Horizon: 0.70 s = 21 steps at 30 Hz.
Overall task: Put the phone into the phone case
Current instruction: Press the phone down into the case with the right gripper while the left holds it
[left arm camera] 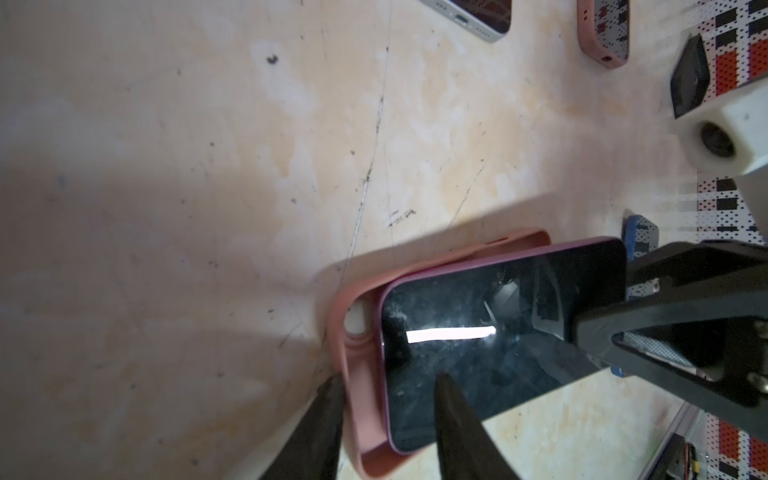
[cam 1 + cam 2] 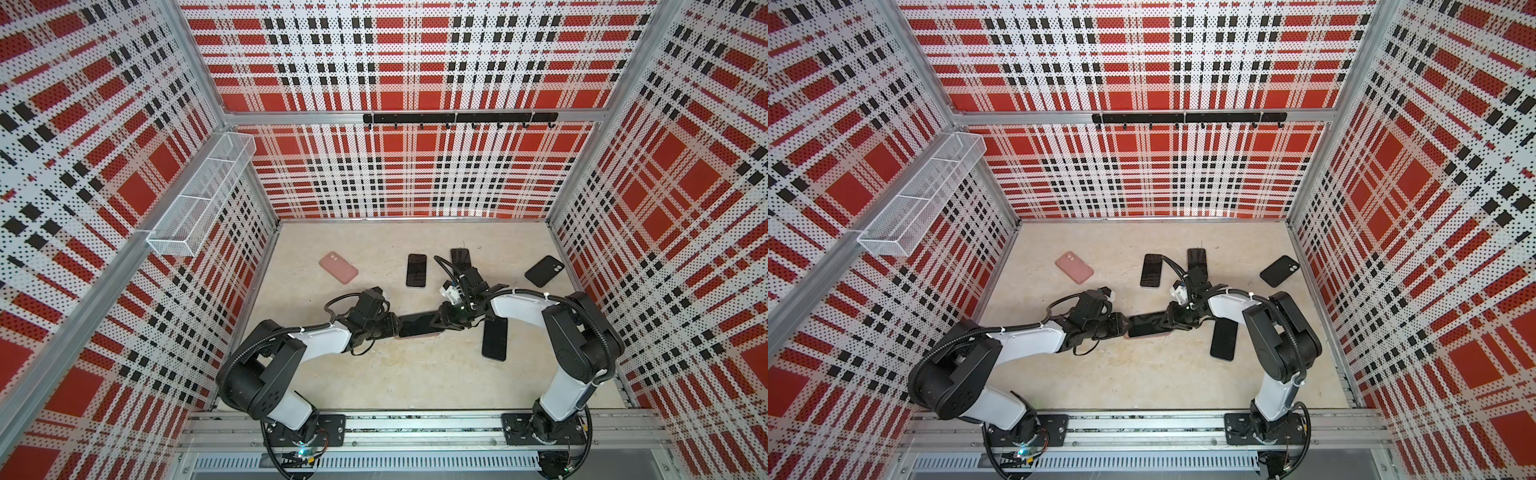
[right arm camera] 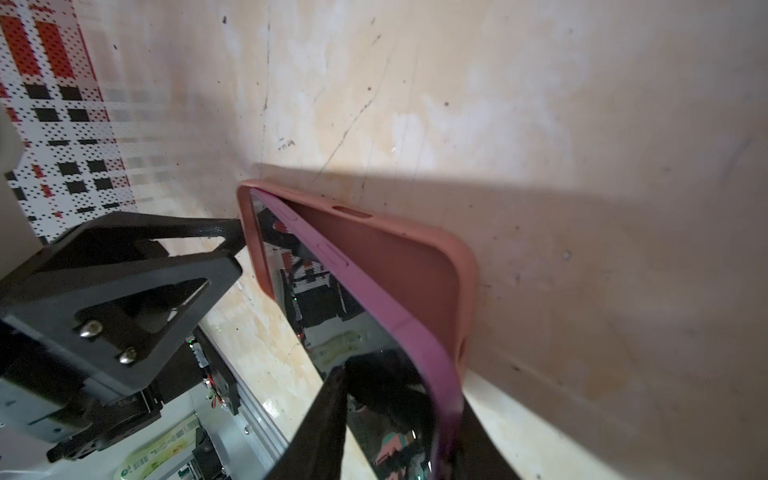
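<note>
**Phone half-seated in its pink case, jaws at either end**

The left jaws and the right jaws face each other across the phone case point(image 1: 362, 415), which lies flat on the bench point(image 2: 395, 374) between them. The phone point(image 2: 417, 325) lies screen up in it. Its end by the left jaws sits inside the rim, and its end by the right jaws rides above the case wall. The left jaws stand partly apart — one finger point(image 1: 322, 428) outside the case's end, the other over the screen; whether they pinch, I cannot tell. The right jaws straddle the raised end likewise, grip unclear. Just outside the right jaws lies a black phone point(image 2: 494, 338). Beyond the jaws lie a middle phone point(image 2: 416, 270) and a far phone point(image 2: 460, 257), the latter partly behind the right wrist — then a spare pink case point(image 2: 338, 267) past the left jaws and a black case point(image 2: 544, 271) past the right.
</note>
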Tool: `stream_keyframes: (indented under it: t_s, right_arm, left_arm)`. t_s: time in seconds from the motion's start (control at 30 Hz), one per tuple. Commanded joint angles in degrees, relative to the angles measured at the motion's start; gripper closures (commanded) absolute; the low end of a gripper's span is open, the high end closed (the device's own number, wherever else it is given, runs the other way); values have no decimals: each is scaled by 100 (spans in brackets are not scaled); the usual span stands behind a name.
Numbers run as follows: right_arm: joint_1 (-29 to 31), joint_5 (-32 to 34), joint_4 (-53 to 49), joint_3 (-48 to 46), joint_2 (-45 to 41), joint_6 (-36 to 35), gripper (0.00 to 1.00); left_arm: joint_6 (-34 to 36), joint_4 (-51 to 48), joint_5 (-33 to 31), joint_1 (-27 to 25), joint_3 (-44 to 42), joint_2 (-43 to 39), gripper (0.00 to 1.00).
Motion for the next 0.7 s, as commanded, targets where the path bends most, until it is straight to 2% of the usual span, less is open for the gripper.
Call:
stream_keyframes:
  t_s: [0.0, 0.23, 0.47, 0.67]
  right_arm:
    - [37, 548, -617, 118, 137, -294, 64]
    - [84, 493, -754, 292, 224, -348, 61]
    - [98, 777, -1148, 503, 199, -459, 57]
    - [122, 771, -1120, 564, 279, -414, 57]
  left_arm:
    - [90, 170, 92, 29, 13, -33, 60]
    - [59, 227, 103, 18, -49, -72, 60]
    - [55, 257, 103, 22, -84, -72, 61]
    - [44, 324, 120, 28, -124, -45, 61]
